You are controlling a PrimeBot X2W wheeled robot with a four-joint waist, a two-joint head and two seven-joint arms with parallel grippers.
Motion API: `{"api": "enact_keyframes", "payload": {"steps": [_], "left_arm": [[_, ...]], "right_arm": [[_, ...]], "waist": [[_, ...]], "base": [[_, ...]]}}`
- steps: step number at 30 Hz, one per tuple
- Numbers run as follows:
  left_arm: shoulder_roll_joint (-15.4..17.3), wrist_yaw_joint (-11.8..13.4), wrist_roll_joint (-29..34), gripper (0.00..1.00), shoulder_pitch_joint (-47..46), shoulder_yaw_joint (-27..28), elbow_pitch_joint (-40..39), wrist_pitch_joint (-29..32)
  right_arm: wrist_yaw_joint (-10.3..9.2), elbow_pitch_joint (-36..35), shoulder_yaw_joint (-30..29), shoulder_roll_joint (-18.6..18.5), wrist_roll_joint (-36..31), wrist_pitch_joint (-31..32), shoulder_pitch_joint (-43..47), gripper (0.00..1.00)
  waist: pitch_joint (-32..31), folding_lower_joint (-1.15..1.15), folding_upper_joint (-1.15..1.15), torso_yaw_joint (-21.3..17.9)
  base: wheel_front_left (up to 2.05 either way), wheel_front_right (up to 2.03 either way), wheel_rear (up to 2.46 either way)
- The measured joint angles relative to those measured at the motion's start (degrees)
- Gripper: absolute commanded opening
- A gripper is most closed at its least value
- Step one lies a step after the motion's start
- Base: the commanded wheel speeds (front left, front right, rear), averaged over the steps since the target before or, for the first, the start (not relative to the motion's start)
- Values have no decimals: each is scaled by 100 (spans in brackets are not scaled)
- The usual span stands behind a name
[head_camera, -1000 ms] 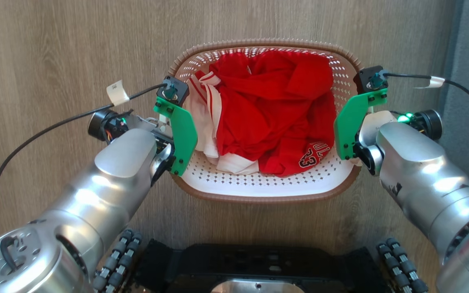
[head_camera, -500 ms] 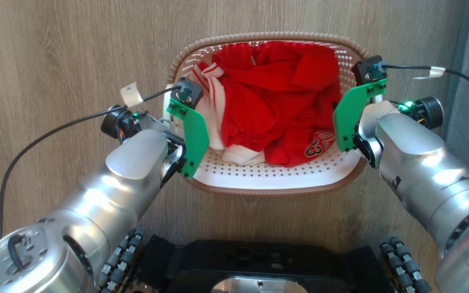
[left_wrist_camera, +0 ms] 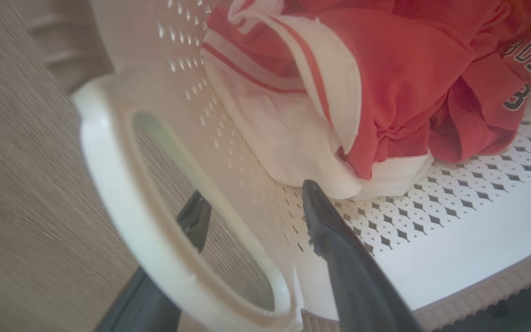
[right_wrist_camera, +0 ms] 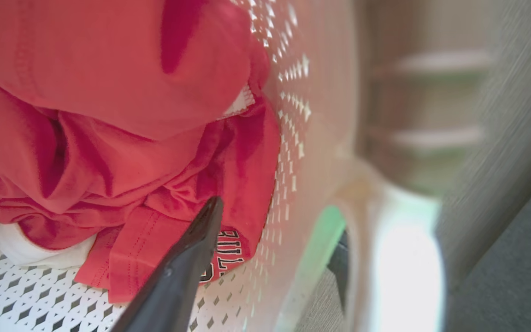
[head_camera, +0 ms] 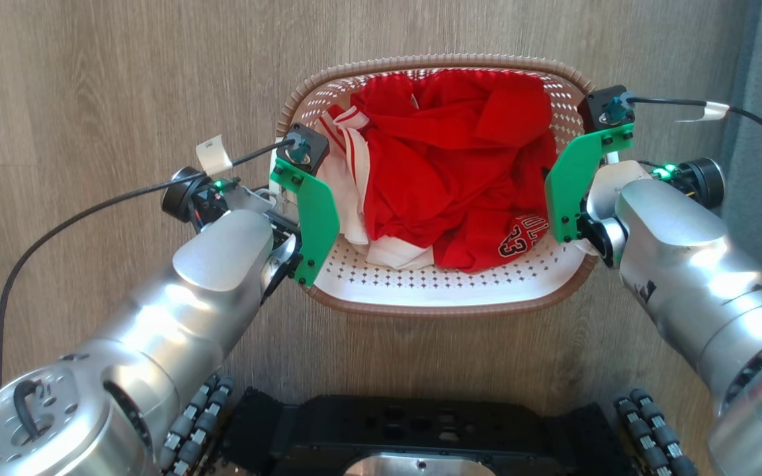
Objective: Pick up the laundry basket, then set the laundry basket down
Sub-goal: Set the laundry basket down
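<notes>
Left hand (left_wrist_camera: pixel 254 191): lower centre of the left wrist view, dark fingers astride the basket wall beside the white loop handle (left_wrist_camera: pixel 109 184), one outside, one inside; open, not closed on it.
Laundry basket (head_camera: pixel 434 308): upper centre of the head view, between both arms, over wood floor (head_camera: pixel 90 99); lifted or resting, cannot tell.
Handling: probably light, stiff plastic with some flex; soft load liable to shift; best held level, by both side handles.
Writing: "23" and letters "BUL" on the red garment (head_camera: pixel 520 235), lower right of the pile.
Right hand (right_wrist_camera: pixel 279 219): fingers likewise astride the right-hand wall, also open.
</notes>
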Motion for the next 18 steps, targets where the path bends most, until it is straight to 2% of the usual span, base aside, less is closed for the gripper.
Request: {"api": "enact_keyframes", "payload": {"steps": [5,11,18], "left_arm": [[-2,94,-5,100,-1,-1,3,-24],[-7,92,-5,100,4,-2,36,-76],[-16,92,-75,100,110,-3,226,-75]], "right_arm": [[0,0,-180,-11,-154,152,79,100],[0,1,-368,-10,-310,218,178,100],[0,1,-593,27,-536,335,428,100]], "waist": [[-75,0,0,-1],[-206,0,0,-1],[-631,0,0,-20]], "base": [[0,0,0],[0,0,0],[0,0,0]]}}
